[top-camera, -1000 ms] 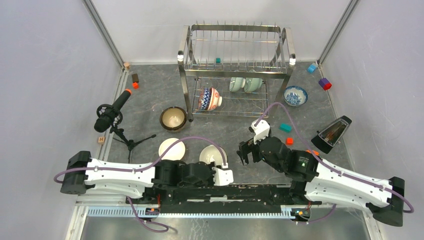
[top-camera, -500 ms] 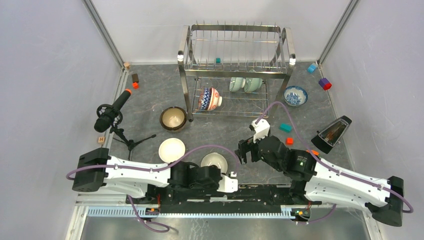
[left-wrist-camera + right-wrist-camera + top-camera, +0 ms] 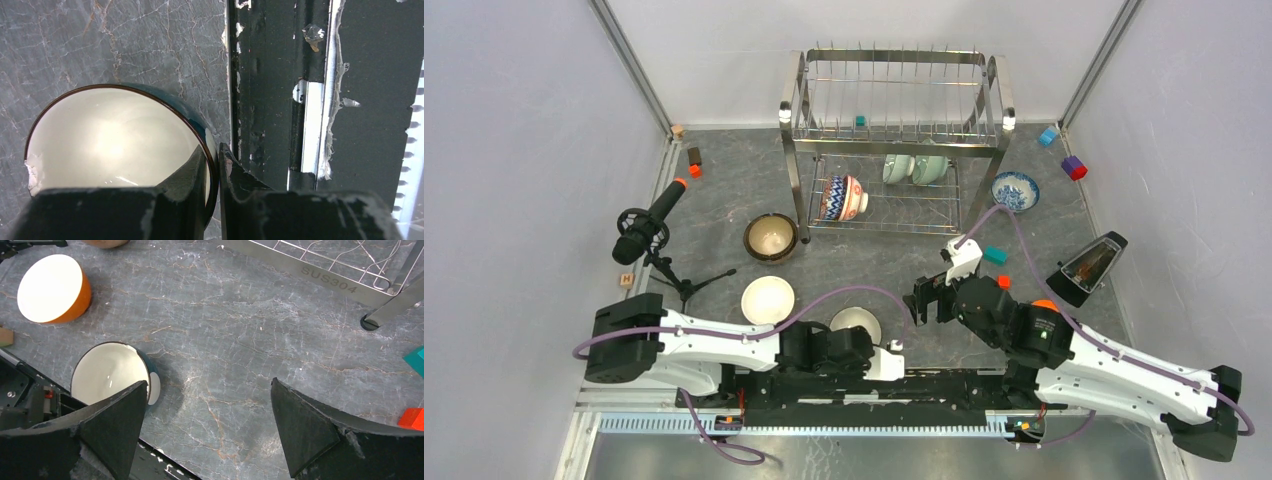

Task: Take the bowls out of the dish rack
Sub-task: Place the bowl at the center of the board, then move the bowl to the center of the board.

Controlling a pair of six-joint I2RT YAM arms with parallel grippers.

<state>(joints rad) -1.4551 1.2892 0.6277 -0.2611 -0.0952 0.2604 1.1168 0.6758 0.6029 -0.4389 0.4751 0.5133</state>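
Observation:
My left gripper (image 3: pixel 216 150) is shut on the rim of a bowl (image 3: pixel 110 135) that is teal outside and cream inside, one finger inside and one outside. This bowl (image 3: pixel 854 322) sits at the table's near edge. The steel dish rack (image 3: pixel 894 100) stands at the back. Its lower tier holds a red patterned bowl (image 3: pixel 844 197) and two pale green bowls (image 3: pixel 902 168). On the table are a dark brown bowl (image 3: pixel 770 236), an orange bowl with a white inside (image 3: pixel 767 299) and a blue-and-white bowl (image 3: pixel 1014 190). My right gripper (image 3: pixel 209 381) hangs open over bare table.
A microphone on a tripod (image 3: pixel 649 225) stands at the left. A black metronome-like object (image 3: pixel 1086 266) sits at the right. Small blocks lie about: teal (image 3: pixel 995 255), red (image 3: pixel 1003 282), blue (image 3: pixel 1048 136), purple (image 3: pixel 1074 167). A black rail (image 3: pixel 280 75) borders the near edge.
My left arm has drawn back toward the near edge, carrying the teal bowl slightly nearer. My right gripper has turned a little, still open.

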